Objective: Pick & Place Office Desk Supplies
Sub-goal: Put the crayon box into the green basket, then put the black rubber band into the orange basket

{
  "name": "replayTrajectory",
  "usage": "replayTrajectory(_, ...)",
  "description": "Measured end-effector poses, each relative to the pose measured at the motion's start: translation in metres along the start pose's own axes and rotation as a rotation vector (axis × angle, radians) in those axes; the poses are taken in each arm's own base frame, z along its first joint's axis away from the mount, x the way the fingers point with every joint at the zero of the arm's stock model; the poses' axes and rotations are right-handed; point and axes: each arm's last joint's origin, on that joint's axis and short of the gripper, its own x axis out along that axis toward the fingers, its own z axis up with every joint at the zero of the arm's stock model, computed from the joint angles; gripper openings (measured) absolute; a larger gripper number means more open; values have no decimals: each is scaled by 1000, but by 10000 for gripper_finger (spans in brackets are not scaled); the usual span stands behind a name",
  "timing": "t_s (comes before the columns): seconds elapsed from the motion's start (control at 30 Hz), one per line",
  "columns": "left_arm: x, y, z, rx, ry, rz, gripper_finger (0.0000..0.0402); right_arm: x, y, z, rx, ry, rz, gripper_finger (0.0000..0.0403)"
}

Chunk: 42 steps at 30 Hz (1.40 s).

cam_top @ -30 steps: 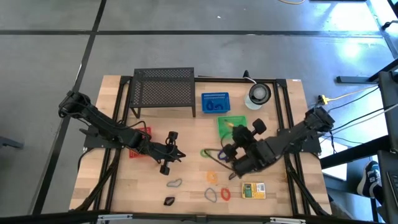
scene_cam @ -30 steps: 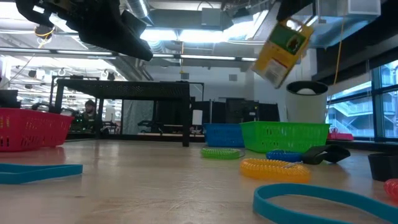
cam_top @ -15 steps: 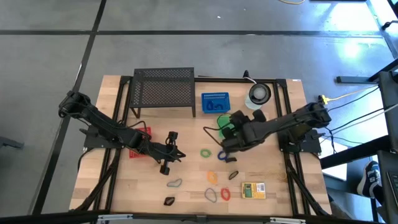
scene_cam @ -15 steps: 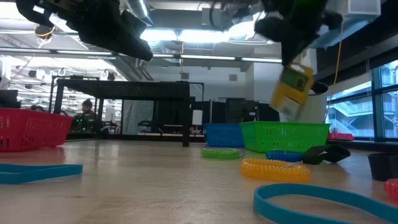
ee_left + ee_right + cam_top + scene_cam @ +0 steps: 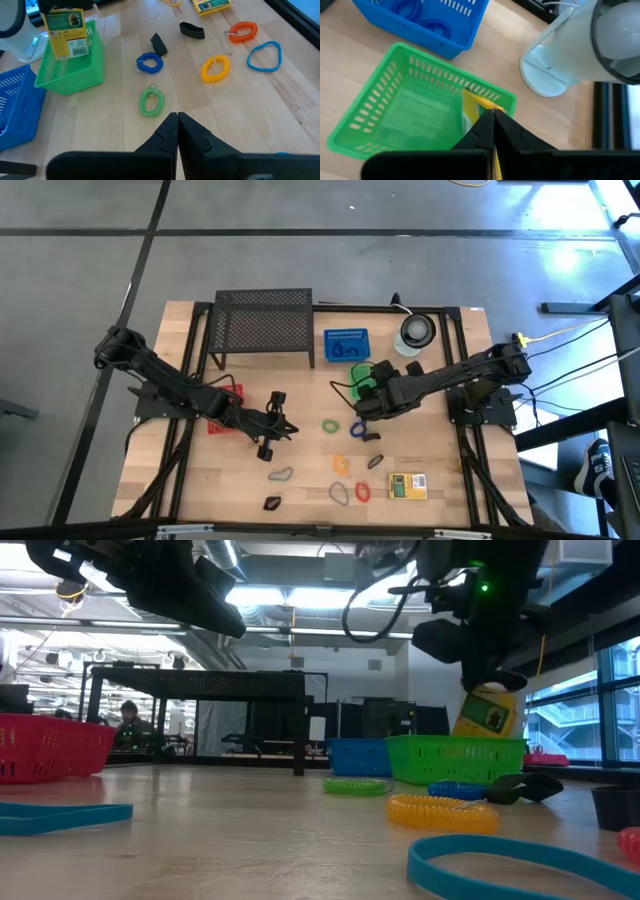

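At the table's left side a red slotted plastic basket (image 5: 224,408) is seen, partly covered by the left arm. The left gripper (image 5: 272,432) hangs over bare wood near the table's middle, its two dark fingers (image 5: 170,131) pressed together with nothing between them. Behind it, along the far edge, a black perforated metal shelf (image 5: 264,320) stands on thin legs.

In front of the left gripper, toward the near edge, a grey oval loop (image 5: 281,475) and a small black clip (image 5: 272,502) lie flat, well apart from each other, with open wood around them.

Right of centre, coiled plastic loops are scattered: a green one (image 5: 151,101), a blue one (image 5: 149,63), a yellow-orange one (image 5: 215,67) and an orange-red one (image 5: 244,31), none touching. A smooth blue band (image 5: 264,55) lies beside them (rounded, almost triangular). Two more black clips (image 5: 192,30) lie near the blue coil.

A blue slotted basket (image 5: 346,345) sits at the far edge, just beside a green slotted basket (image 5: 415,107). The right gripper (image 5: 378,387) is held over the green basket, its fingers (image 5: 490,127) closed on a yellow-green cardboard box (image 5: 65,26), which stands upright inside the basket against its wall. Little free room is left between the basket rim and the blue basket.

A second yellow-green box (image 5: 407,485) lies flat near the table's near right corner. A tall white cylindrical object (image 5: 416,332) stands at the far right, close to the green basket.
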Motion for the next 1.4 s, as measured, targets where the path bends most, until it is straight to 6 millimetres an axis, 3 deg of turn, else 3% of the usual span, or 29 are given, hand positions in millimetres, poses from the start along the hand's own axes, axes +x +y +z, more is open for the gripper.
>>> replayTrajectory(0.77, 0, 0, 0, 0, 2, 0, 2, 0, 12, 2, 35, -10, 105, 10)
replayTrajectory(1.2, 0, 0, 0, 0, 2, 0, 1, -1, 14, 3, 50, -15, 116, 113)
replayTrajectory(1.4, 0, 0, 0, 1, 2, 0, 5, -1, 15, 3, 41, -14, 131, 137)
